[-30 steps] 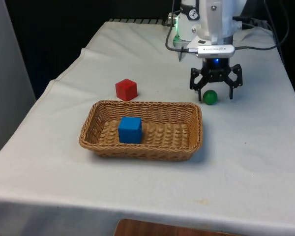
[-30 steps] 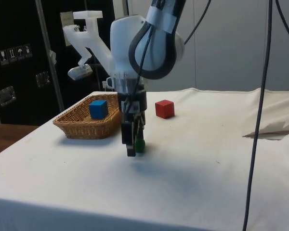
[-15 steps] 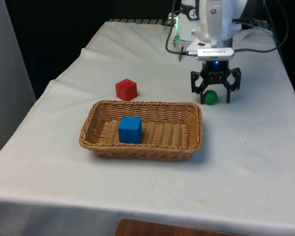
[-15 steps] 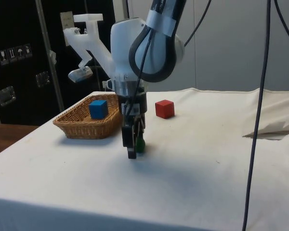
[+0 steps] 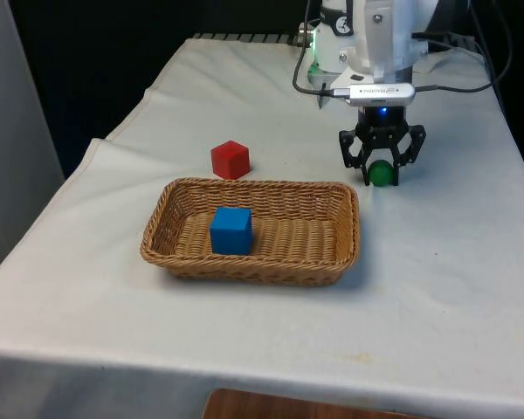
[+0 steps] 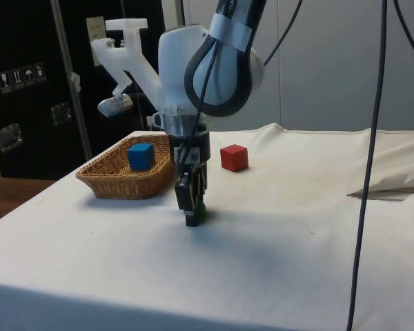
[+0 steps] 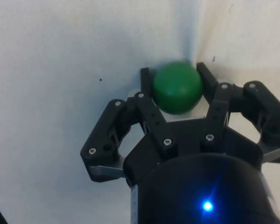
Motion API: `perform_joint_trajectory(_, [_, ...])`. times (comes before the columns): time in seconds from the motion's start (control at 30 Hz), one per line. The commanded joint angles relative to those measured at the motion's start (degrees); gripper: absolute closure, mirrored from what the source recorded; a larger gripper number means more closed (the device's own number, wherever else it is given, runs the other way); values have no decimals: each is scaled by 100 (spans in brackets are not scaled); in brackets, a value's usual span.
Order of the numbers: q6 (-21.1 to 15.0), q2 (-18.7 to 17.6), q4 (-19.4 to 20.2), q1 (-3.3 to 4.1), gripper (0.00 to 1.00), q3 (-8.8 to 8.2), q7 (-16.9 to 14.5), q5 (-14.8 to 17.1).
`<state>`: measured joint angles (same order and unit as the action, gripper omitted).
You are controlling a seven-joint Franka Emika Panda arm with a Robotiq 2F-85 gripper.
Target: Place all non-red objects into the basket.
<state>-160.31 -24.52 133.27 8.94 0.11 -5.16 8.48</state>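
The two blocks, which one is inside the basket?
The blue block sits inside the wicker basket. The red block rests on the white cloth just beyond the basket's far rim, outside it.

The white arm reaches steeply down from the far end of the surface, its wrist vertical, and the black gripper (image 5: 382,173) (image 6: 192,213) (image 7: 176,88) points straight down just above the cloth, jaws drawn in against both sides of a green ball (image 5: 382,173) (image 7: 177,87).
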Motion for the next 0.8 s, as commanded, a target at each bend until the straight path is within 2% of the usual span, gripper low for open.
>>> perform_joint_trajectory(0.0, [0,0,6,-29,100,52,-29,57])
perform_joint_trajectory(0.03, [0,0,0,0,100,0,0,0])
perform_joint_trajectory(0.07, [0,0,6,-40,100,69,-40,69])
perform_joint_trajectory(0.13, [-6,-6,0,-63,100,97,-69,103])
perform_joint_trajectory(0.27, [-11,-17,-6,-74,100,103,-80,115])
perform_joint_trajectory(0.33, [-11,-23,-11,-69,100,97,-74,115])
perform_joint_trajectory(0.37, [0,0,0,0,100,0,-6,11])
perform_joint_trajectory(0.4, [-11,-29,-17,-69,100,97,-74,109])
perform_joint_trajectory(0.43, [-11,-34,-17,-69,94,97,-74,109])
perform_joint_trajectory(0.6, [-11,-40,-23,-69,46,97,-74,109])
perform_joint_trajectory(0.63, [-6,-46,-29,-69,26,97,-74,103])
perform_joint_trajectory(0.67, [-6,-46,-29,-69,17,97,-74,103])
perform_joint_trajectory(0.7, [0,-29,-6,0,8,6,-6,17])
perform_joint_trajectory(0.73, [-6,-46,-29,-69,8,92,-74,103])
perform_joint_trajectory(0.77, [-6,-46,-29,-69,1,92,-74,103])
